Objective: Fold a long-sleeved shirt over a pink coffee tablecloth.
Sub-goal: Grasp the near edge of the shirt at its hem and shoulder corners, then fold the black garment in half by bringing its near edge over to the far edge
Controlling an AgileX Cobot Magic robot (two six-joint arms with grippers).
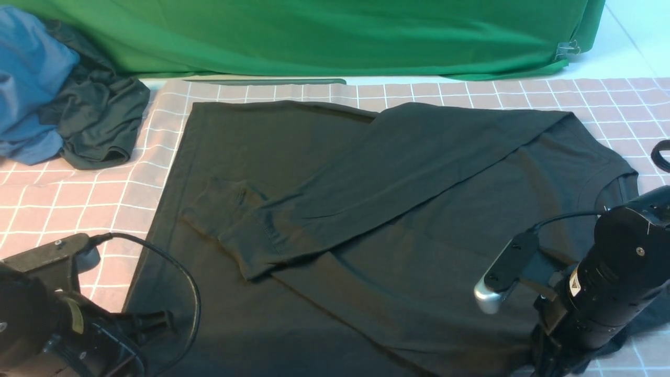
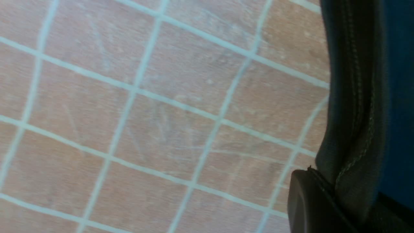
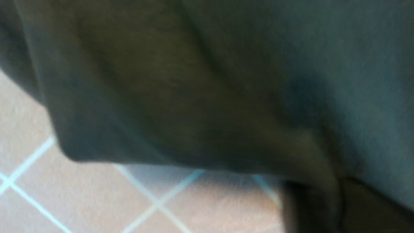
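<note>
Left claw (image 1: 159,318) pressed together, pinching the hem (image 2: 352,155) of the shirt (image 1: 419,246); right claw (image 3: 325,207) sits in blurred fabric, can't tell its grip. Shirt lies spread on the pink tablecloth (image 1: 63,209), one sleeve (image 1: 398,173) folded across. Arm sticker (image 1: 574,285) unreadable.

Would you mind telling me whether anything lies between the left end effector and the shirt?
Nothing visible does. The left end effector is pinching the shirt at its hem, and only bare tablecloth shows beside it.
</note>
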